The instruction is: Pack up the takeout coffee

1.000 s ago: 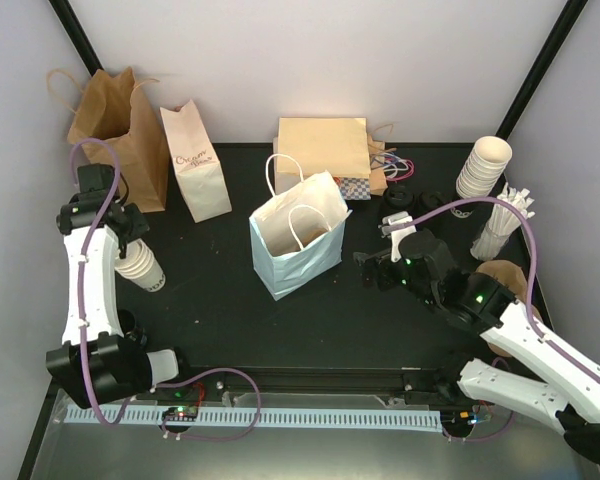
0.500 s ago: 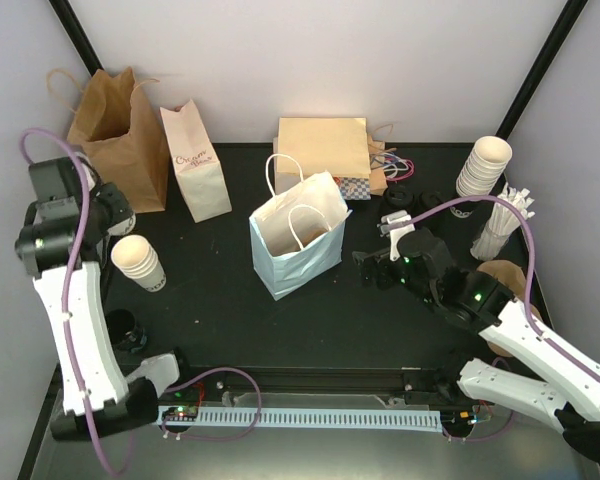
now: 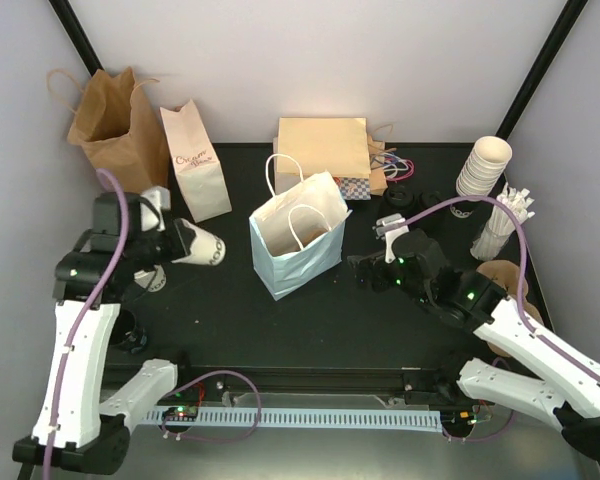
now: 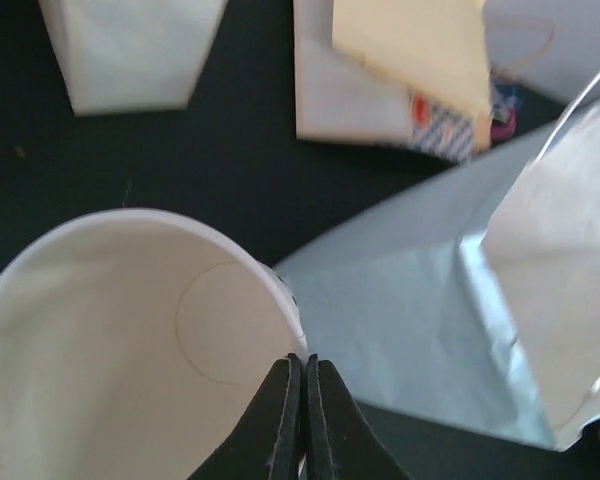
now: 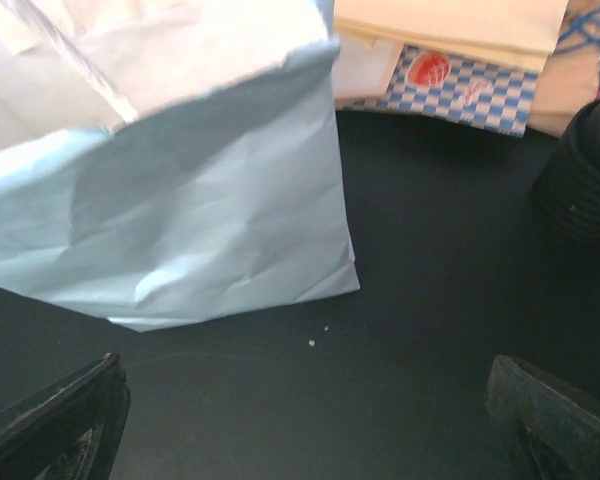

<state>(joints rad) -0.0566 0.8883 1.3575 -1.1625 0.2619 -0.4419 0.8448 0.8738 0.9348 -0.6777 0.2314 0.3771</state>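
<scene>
The takeout coffee's cup (image 3: 201, 246), small, cream-white, with dark print near its base, has no lid on it. It hangs tilted on its side above the table, left of the light blue bag (image 3: 298, 252). My left gripper (image 3: 178, 240) is shut on its rim; in the left wrist view the fingertips (image 4: 304, 362) pinch the rim of the empty cup (image 4: 110, 340), with the blue bag (image 4: 410, 320) just beyond. My right gripper (image 3: 366, 270) stands open right of the bag, well above the table; its view shows the gripper (image 5: 305, 420) empty, facing the bag (image 5: 180, 200).
Another cream cup (image 3: 152, 281) stands below the left gripper, a black lid (image 3: 130, 331) nearer. A brown bag (image 3: 110, 130), a white printed bag (image 3: 195, 165) and a tan box (image 3: 322, 148) line the back. Stacked cups (image 3: 483, 165), stirrers (image 3: 502, 225) and black lids (image 3: 425, 200) sit right.
My left arm has risen from the cups at the left, taken one up by the rim and carried it right toward the blue bag, tilting it. The right gripper has edged slightly left.
</scene>
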